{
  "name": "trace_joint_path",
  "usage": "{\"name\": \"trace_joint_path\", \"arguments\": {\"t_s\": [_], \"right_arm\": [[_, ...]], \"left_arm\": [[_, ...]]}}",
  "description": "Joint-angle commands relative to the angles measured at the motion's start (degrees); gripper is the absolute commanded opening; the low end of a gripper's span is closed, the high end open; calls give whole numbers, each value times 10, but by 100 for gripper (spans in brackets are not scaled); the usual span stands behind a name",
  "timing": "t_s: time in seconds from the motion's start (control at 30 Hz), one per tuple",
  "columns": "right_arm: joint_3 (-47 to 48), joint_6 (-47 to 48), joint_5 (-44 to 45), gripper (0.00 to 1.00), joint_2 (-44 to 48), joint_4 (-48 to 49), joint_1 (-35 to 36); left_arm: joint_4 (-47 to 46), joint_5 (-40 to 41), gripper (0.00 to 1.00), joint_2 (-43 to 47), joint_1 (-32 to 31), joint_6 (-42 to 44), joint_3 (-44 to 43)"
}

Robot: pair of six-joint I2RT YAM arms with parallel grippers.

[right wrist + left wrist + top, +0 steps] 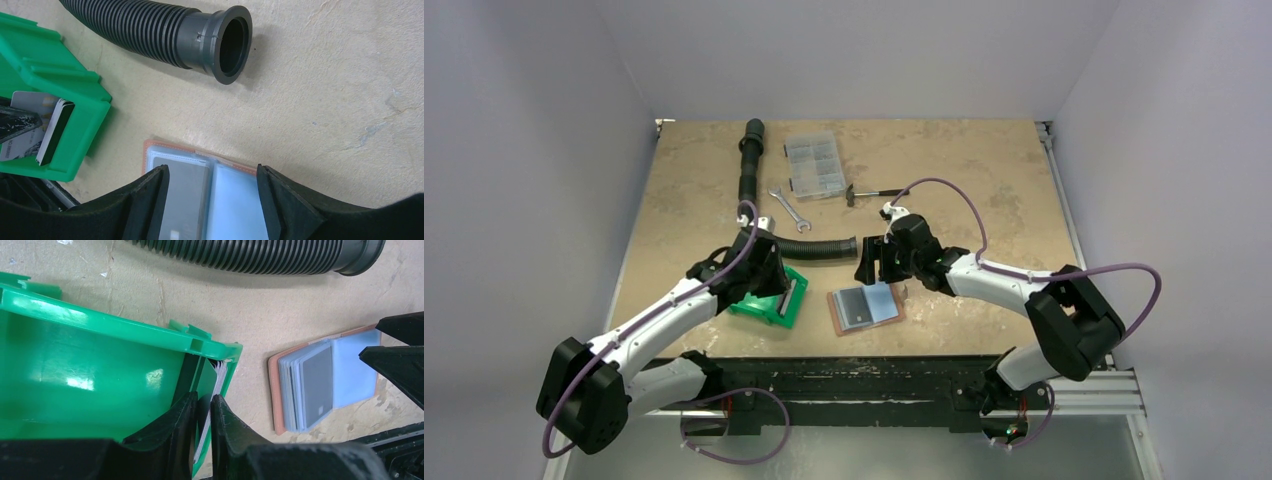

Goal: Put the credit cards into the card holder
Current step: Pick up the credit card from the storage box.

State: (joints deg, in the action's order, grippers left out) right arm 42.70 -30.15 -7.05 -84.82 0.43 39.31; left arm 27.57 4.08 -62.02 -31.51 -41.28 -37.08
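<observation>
On the counter [994, 190]: card holder [865, 308] lies open, grey-blue pockets up, just right of the green bin [769, 306].
Left end effector [204, 402]: closing on credit cards [52, 122] standing inside the bin.
Right end effector [211, 171]: released, jaws spread above the holder.

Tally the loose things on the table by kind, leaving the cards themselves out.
Tools: 2, wrench and hammer
Containers: 2, green bin and clear compartment box
Hoses: 1, black corrugated hose
Wallets: 1, card holder, lying open
Total: 6, cards uncounted
</observation>
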Motion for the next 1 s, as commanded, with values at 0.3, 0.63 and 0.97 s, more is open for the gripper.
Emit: {"name": "trace_joint_path", "arguments": {"t_s": [0.3,0.63,0.97], "right_arm": [[3,1,-3,72,6,12,-3],[37,32,57,72,48,-67,-2],[8,-8,-290,76,190,54,-2]], "left_arm": [[97,53,7,-6,2,24,-109],[270,201,0,15,2,97,-386],[-114,-143,0,98,3,0,-219]]}}
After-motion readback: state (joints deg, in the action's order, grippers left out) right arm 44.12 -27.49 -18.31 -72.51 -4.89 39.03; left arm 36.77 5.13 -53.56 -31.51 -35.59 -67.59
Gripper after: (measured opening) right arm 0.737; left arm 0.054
